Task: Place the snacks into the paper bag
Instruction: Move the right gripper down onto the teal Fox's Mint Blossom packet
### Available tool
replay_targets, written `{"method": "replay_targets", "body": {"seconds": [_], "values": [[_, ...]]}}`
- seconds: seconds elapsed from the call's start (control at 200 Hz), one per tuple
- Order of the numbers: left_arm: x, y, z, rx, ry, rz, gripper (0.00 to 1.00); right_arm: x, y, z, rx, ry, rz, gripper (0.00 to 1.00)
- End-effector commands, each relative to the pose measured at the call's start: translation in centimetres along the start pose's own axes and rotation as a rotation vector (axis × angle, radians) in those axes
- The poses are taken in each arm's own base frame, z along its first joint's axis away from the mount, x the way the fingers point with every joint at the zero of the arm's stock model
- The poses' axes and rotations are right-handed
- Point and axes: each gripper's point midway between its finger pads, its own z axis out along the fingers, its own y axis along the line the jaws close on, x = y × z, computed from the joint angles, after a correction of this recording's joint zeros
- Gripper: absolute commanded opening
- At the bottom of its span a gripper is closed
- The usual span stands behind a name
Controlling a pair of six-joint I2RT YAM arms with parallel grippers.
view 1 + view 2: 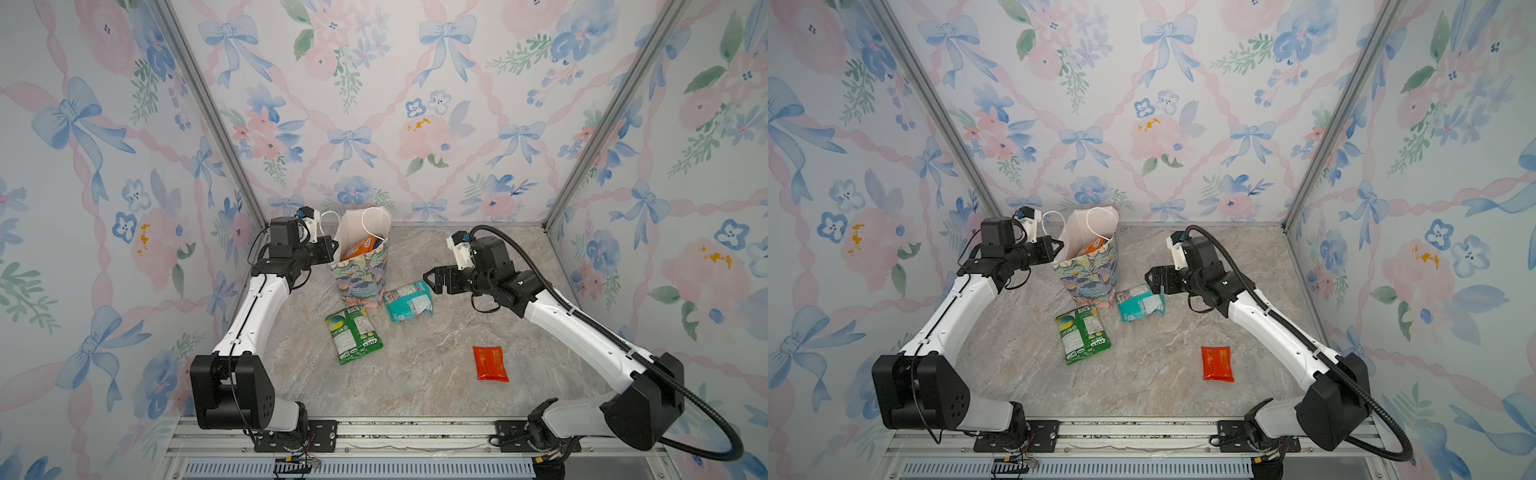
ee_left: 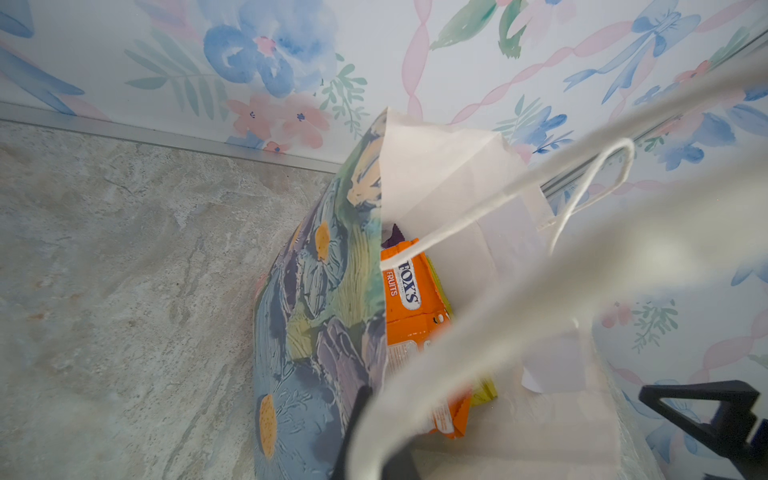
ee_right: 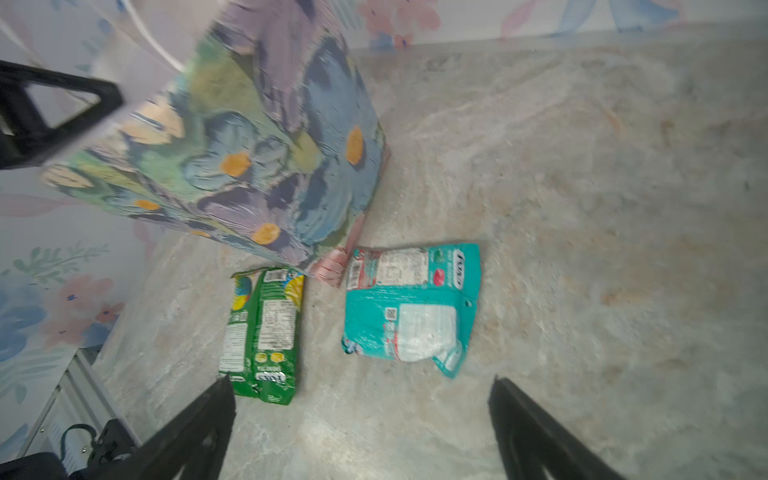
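The paper bag [image 1: 359, 278] stands at the far side of the table [image 1: 415, 382], just left of centre in both top views, its mouth open and its white cord handles [image 1: 373, 219] rising above the rim. The left pincer [image 1: 330, 249] reaches in from the left of the frame and is clenched on the rim of the bag's left wall. In the left wrist view the bag [image 2: 316, 332] shows its white inside, where an orange pouch [image 2: 411, 316] marked FOX'S FRUITS stands on end. A purple corner [image 2: 392, 237] peeks out beyond it and a yellow-green edge [image 2: 486, 386] shows behind it. The orange pouch [image 1: 361, 246] also shows through the mouth in both top views. Three snacks lie on the table outside the bag. A teal pouch [image 1: 407, 306] sits just right of the bag's base, and a green pouch [image 1: 353, 334] lies just below the base with its upper end close to the bag's bottom edge. A red pouch [image 1: 490, 363] lies well apart at lower right. The right pincer [image 1: 429, 283] comes in from the right and hangs by the teal pouch's right edge, released, jaws wide apart and empty. In the right wrist view its two black fingers [image 3: 199, 419] frame the bottom of the frame, with the teal pouch [image 3: 409, 307] and green pouch [image 3: 264, 332] flat on the table beyond them, back labels up, and the bag [image 3: 249, 145] tilted across the upper left.
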Motion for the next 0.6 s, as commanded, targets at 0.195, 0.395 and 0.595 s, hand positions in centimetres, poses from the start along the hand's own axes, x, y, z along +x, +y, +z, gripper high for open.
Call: {"method": "replay_targets", "body": {"seconds": [0.195, 0.395, 0.595], "values": [[-0.5, -0.2, -0.3, 0.01, -0.014, 0.032, 0.0, 5.1, -5.5, 6.2, 0.089, 0.183, 0.154, 0.92], [-0.4, -0.2, -0.2, 0.009, -0.014, 0.031, 0.0, 6.2, -6.3, 10.0, 0.081, 0.238, 0.194, 0.85], [-0.4, -0.3, -0.3, 0.014, -0.013, 0.032, 0.0, 6.6, -6.6, 12.2, 0.082, 0.263, 0.208, 0.8]]}}
